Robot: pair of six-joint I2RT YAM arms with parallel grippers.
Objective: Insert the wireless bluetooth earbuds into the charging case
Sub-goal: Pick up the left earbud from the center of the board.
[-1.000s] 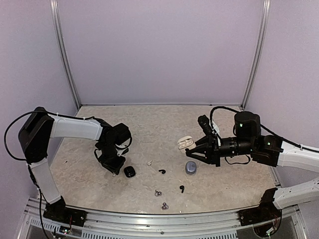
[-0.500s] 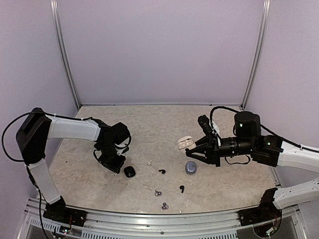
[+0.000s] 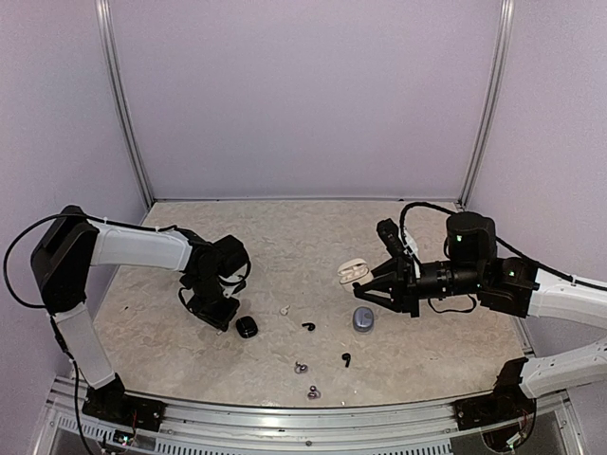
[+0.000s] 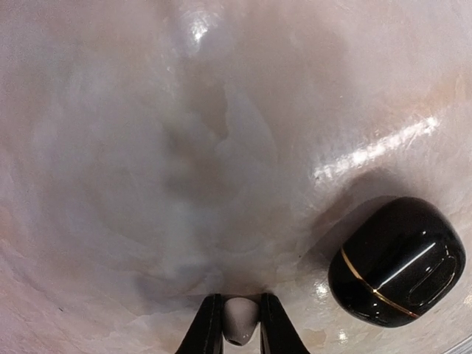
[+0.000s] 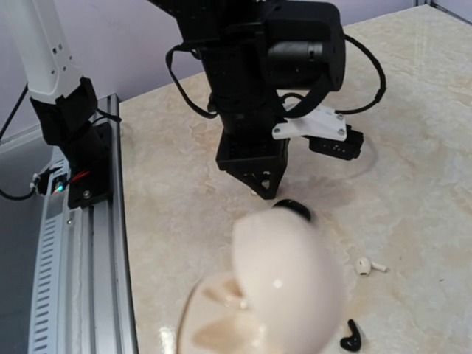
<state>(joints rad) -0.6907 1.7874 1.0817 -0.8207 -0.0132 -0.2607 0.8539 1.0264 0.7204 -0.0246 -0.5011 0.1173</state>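
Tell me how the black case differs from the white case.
The black case is glossy black with a gold line; the white case is plain cream. The black case is shut; the white case is open. The black case lies on the table; the white case is held in the right fingers. Both are small, rounded cases.

Pale marbled bench point(image 3: 285, 223) inside a lilac booth

Before you, the glossy bench meets a plain lilac back wall point(image 3: 303, 95); a left upright point(image 3: 123, 104) and a right upright point(image 3: 489, 95) of metal frame the corners, and a ribbed aluminium rail point(image 3: 303, 422) lines the near edge.
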